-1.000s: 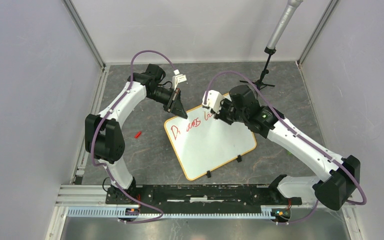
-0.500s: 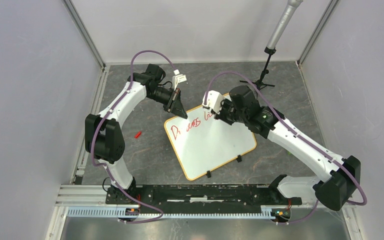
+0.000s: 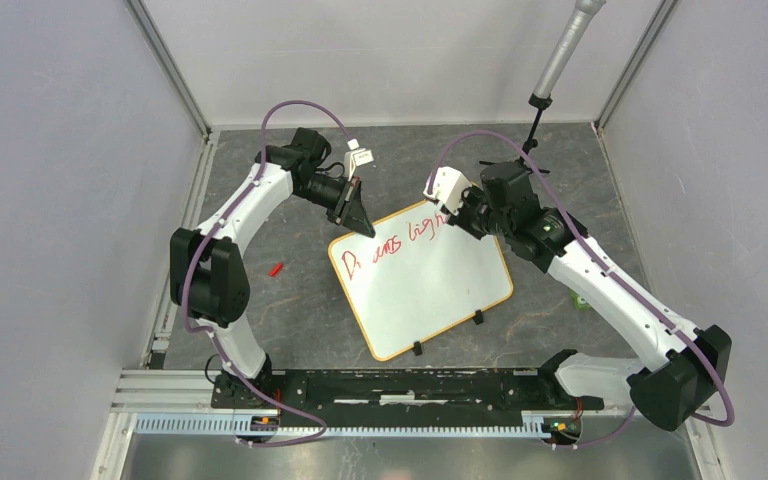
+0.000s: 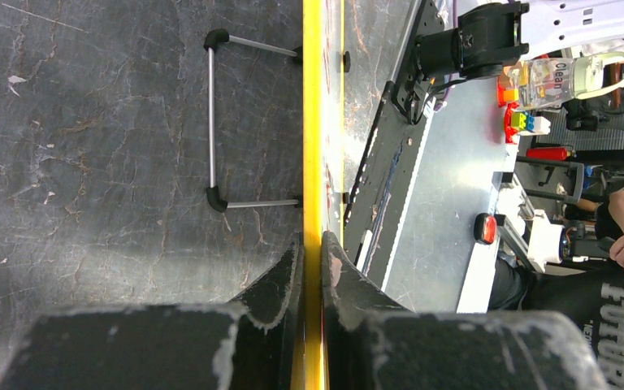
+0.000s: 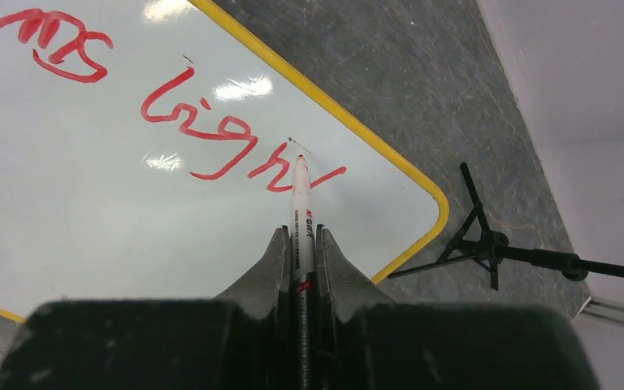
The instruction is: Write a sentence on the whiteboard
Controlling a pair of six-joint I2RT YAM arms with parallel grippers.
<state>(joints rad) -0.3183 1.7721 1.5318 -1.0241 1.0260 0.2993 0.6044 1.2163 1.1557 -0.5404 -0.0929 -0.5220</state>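
Observation:
The whiteboard lies tilted on the dark table, with two black clips on its near edge. The sentence is red writing along the far edge, reading roughly "Dreams ligh". My left gripper is shut on the board's far left corner; in the left wrist view its jaws pinch the yellow rim. My right gripper is shut on a white marker. The marker's tip rests on the whiteboard at the end of "ligh", near the far right corner.
A small red cap lies on the table left of the board. A black tripod stand with a grey pole stands at the back right, close to the board's corner. A green scrap lies at the right. Walls close in on both sides.
My right gripper has moved to the right along the board's far edge with the marker, and the red word after "Dreams" has grown to "ligh". The left arm has not moved.

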